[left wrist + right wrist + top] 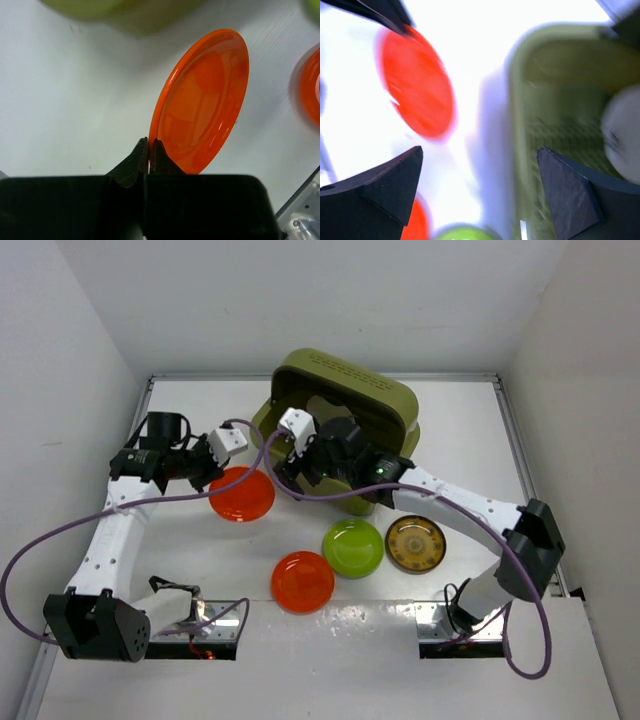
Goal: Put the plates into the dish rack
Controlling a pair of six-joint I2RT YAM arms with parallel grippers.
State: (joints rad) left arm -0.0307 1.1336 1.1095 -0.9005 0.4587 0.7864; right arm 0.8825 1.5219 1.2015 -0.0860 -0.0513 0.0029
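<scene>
Left pincer (149,149): closed on rim of orange-red plate (202,100) (held out for the right pincer to take).
Right pincer (479,154): spread, empty, by dish rack (517,100).

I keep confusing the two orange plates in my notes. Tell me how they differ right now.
The held orange plate is pinched at its rim by the left gripper; the loose orange plate lies untouched on the table. The held one is just left of the dish rack; the loose one lies toward the near edge, beside the lime green plate. Both are round, orange-red and alike in size.
</scene>
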